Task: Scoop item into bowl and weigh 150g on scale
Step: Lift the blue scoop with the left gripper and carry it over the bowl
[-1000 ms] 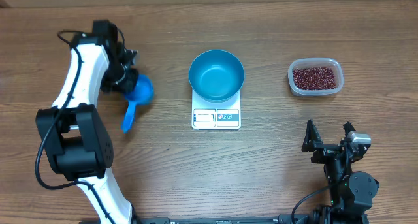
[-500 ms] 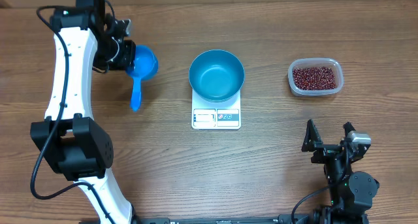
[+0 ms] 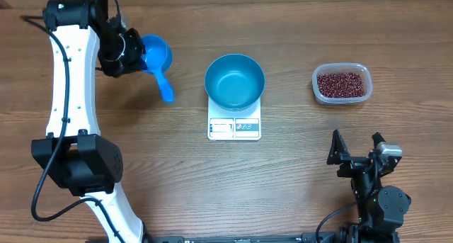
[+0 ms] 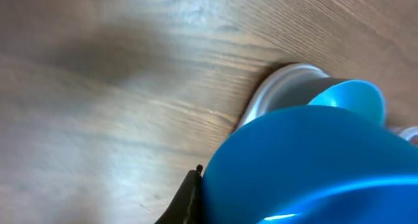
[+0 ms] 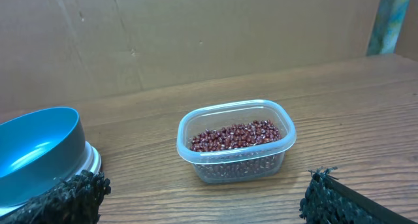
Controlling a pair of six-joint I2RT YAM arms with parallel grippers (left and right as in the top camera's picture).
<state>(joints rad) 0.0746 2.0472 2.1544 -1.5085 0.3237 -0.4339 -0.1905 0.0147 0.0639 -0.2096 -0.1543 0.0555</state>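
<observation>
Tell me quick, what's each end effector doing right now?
Left end effector: closed, holding the blue scoop.
Right end effector: open, holding nothing.

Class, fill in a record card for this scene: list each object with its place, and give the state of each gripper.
Scale: white, in the middle of the scene, display towards the robot
Bowl: blue, empty, sitting on the scale
Beans: red-brown, inside a clear tub to the right of the scale
Scoop: blue, empty, held to the left of the bowl
Left gripper: shut on the scoop
Right gripper: open, holding nothing
</observation>
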